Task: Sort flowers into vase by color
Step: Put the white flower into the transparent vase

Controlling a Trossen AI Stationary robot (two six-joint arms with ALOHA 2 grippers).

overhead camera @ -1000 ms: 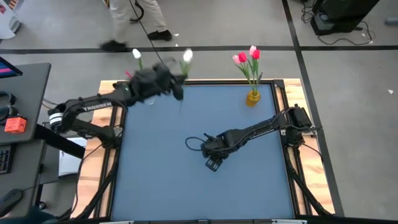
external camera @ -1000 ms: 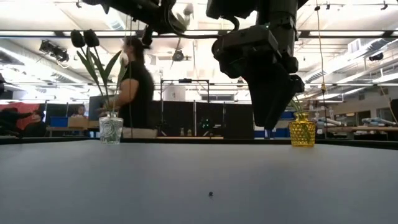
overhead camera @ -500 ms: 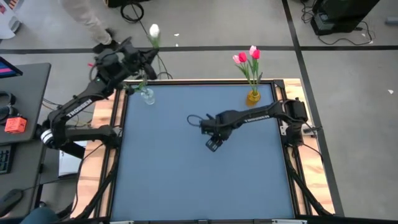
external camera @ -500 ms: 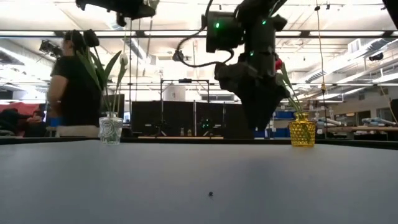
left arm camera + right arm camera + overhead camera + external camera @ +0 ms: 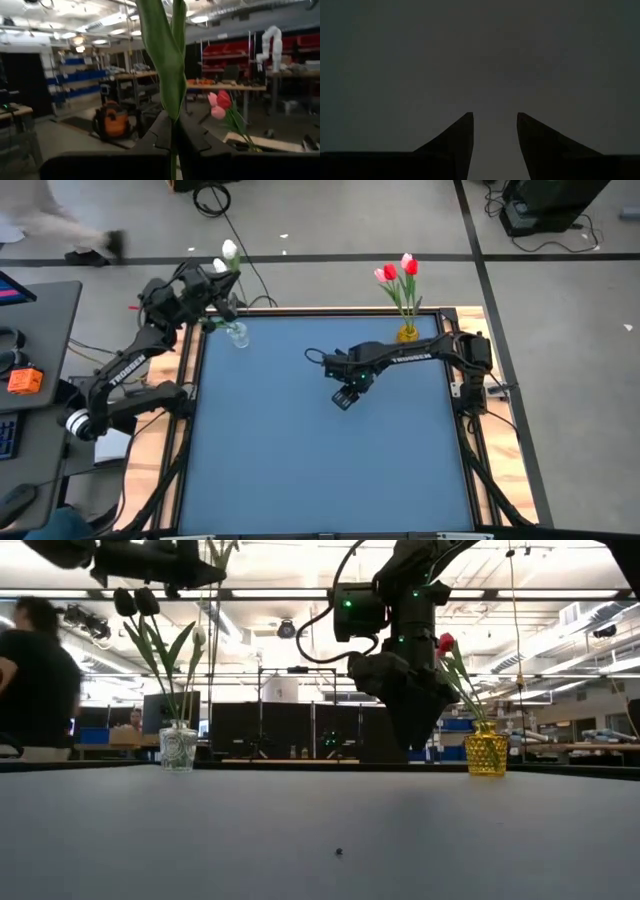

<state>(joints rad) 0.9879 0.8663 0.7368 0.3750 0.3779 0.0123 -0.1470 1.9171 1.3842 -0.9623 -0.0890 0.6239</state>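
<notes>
While your left gripper [image 5: 215, 283] hangs above the far left corner of the blue-grey table [image 5: 320, 450], it has a white artificial tulip with a thin green stem [image 5: 229, 252] pinched between its two dark fingers [image 5: 195, 137]. In the left wrist view you can see those fingers pressed against the stem from both sides, with a broad green leaf [image 5: 167, 55] rising straight up between them. From above, the white bud stands just beyond the table's far edge, and the gripper is high above the small clear glass vase [image 5: 237, 335] at that corner.

Look at the low view and you find that clear vase [image 5: 178, 748] upright on the table, holding two dark-headed tulips [image 5: 135, 603] with long green leaves; a pale bud shows among them, but you cannot tell whether it is already in the vase.

Your right gripper [image 5: 344, 396] points down over the middle of the table's far half, well apart from both vases. Its fingers [image 5: 455, 140] stand apart with a clear gap between them and nothing held; only bare table shows past them.

At the far right corner the yellow textured glass vase [image 5: 407, 335] stands upright with red and pink tulips [image 5: 398, 272] in it.

A person in a dark top [image 5: 35, 680] is in the room behind the table, on the left of the low view.
</notes>
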